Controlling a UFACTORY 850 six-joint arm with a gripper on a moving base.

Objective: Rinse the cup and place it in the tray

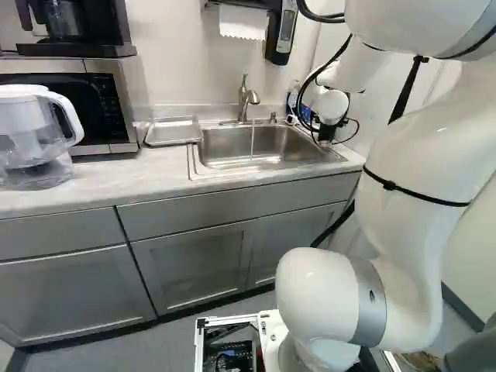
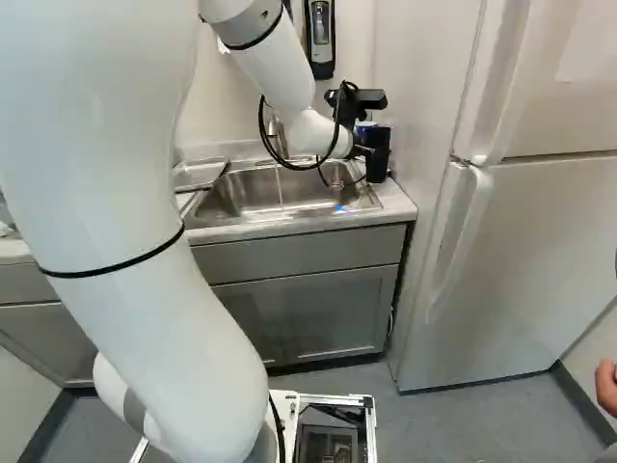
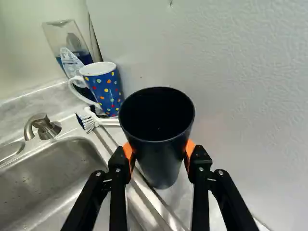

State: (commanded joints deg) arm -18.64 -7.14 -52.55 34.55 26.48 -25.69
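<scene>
At the left of the left base view, a clear pitcher [image 1: 31, 143] stands near the left end of the worktop [image 1: 105, 182], and just behind it is a microwave [image 1: 106, 108] with a coffee maker [image 1: 70, 39] on top. Next comes the metal tray [image 1: 174, 130], lying toward the worktop's back edge, right by the left rim of the sink [image 1: 225, 146]. The faucet [image 1: 245, 99] rises behind the basin, a thin stream falling from it, with a small spout [image 3: 43, 127] to its right. At the worktop's back right corner are a brush [image 3: 86, 120], a blue dotted mug [image 3: 105, 91] and a clear bottle [image 3: 72, 53] of blue liquid. Near that corner, beside the sink's right rim, the gripper [image 2: 366, 152] holds the black cup [image 3: 161, 161], mouth up. Its fingers are parted by the cup's width, orange pads [image 3: 128, 151] pressed to opposite sides; whether the base touches the worktop, I cannot tell. Past the right edge stands the fridge [image 2: 521, 251].
</scene>
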